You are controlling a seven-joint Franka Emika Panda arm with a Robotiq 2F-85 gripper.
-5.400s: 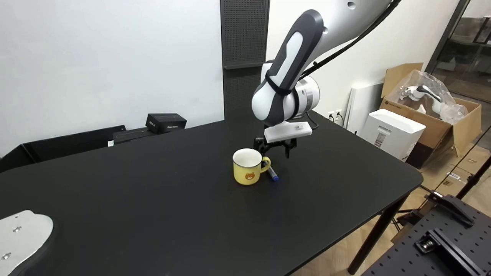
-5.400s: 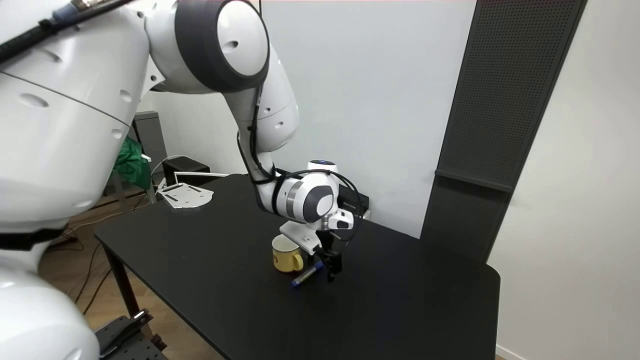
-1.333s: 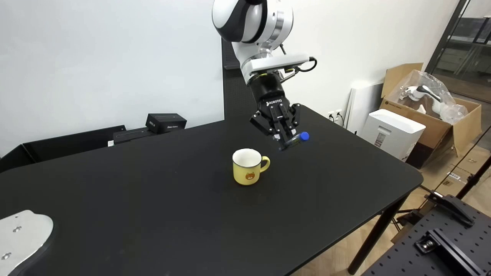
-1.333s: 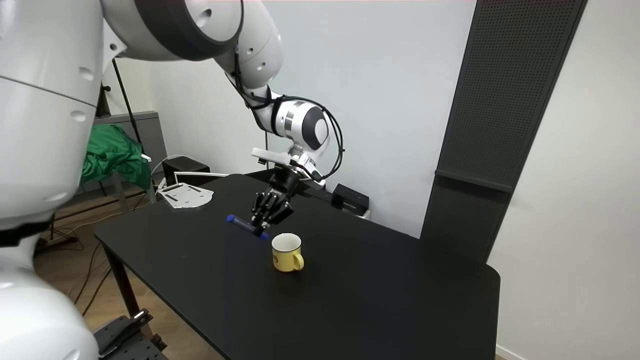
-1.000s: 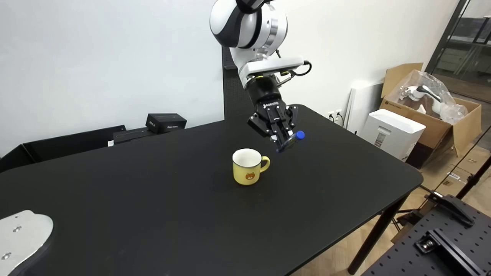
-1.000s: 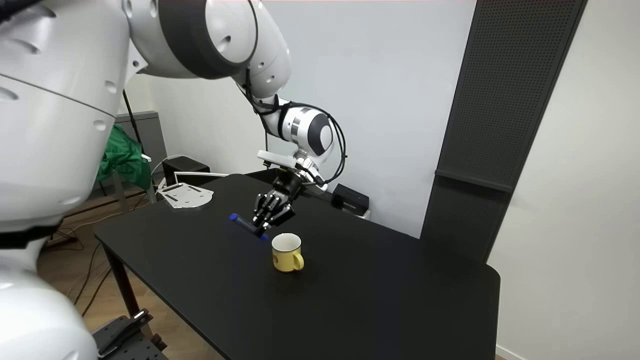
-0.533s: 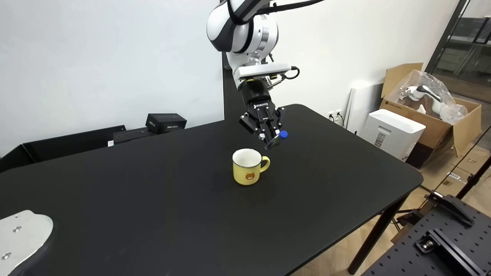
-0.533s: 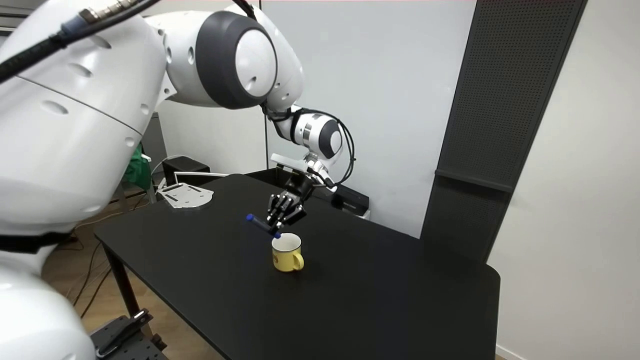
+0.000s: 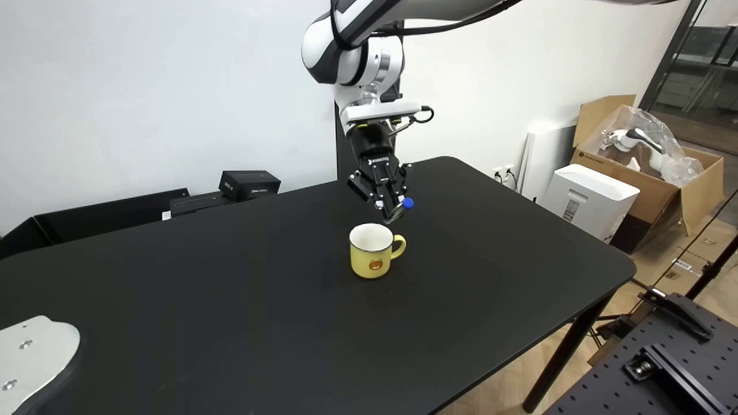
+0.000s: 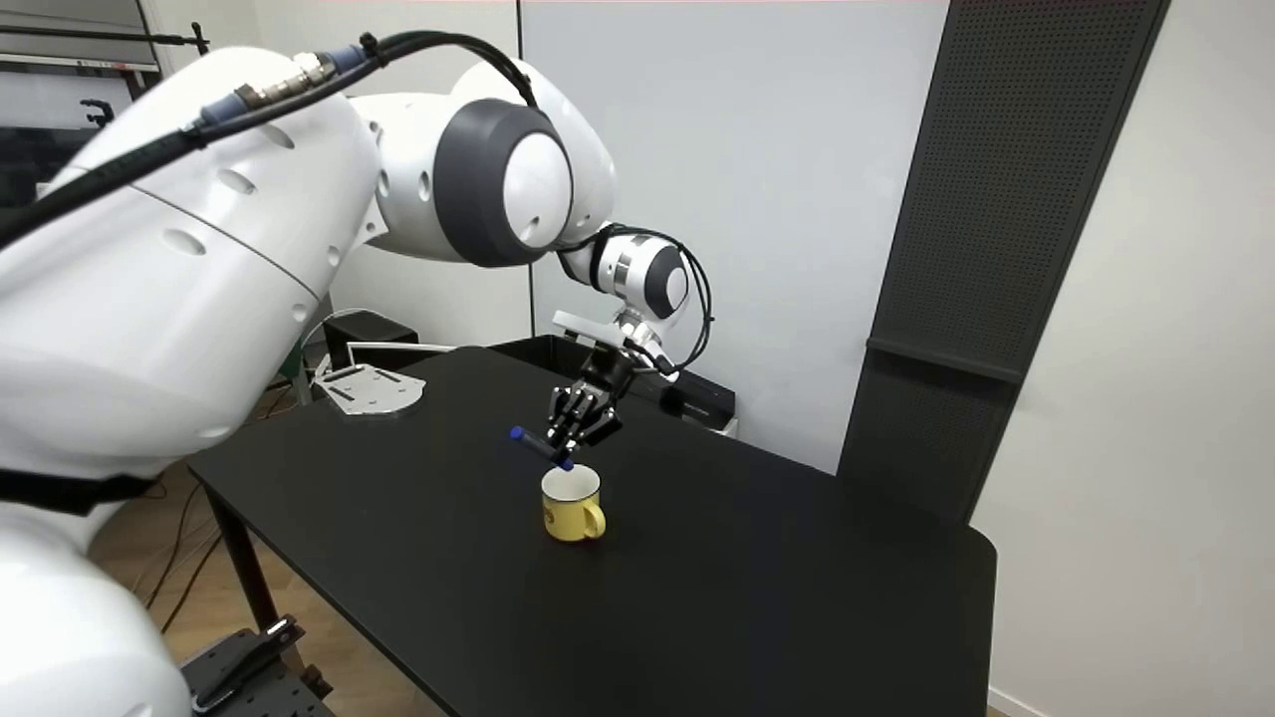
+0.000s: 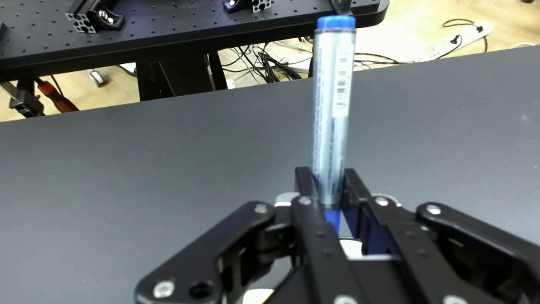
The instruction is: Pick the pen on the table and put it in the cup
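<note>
My gripper (image 11: 328, 182) is shut on the pen (image 11: 333, 105), a grey-blue barrel with blue ends, gripped near its lower end. In an exterior view the pen (image 10: 538, 445) hangs tilted in the air, its lower blue end close to the rim of the cup (image 10: 570, 520). The yellow cup (image 9: 369, 264) stands upright on the black table (image 9: 230, 323), handle to one side. My gripper (image 9: 391, 212) is above and behind the cup there. In the wrist view only slivers of the cup (image 11: 352, 248) show between and beside the fingers; the rest is hidden.
Black boxes (image 9: 249, 184) sit along the back by the white wall. A light metal plate (image 9: 40, 357) lies at the table's end. A black perforated platform (image 11: 168, 21) stands beyond the table edge, with cables on the floor.
The pen, earlier lying on the table beside the cup, has been taken hold of and lifted. Over the last second, gripper and pen have moved sideways toward the cup. The cup has stayed put.
</note>
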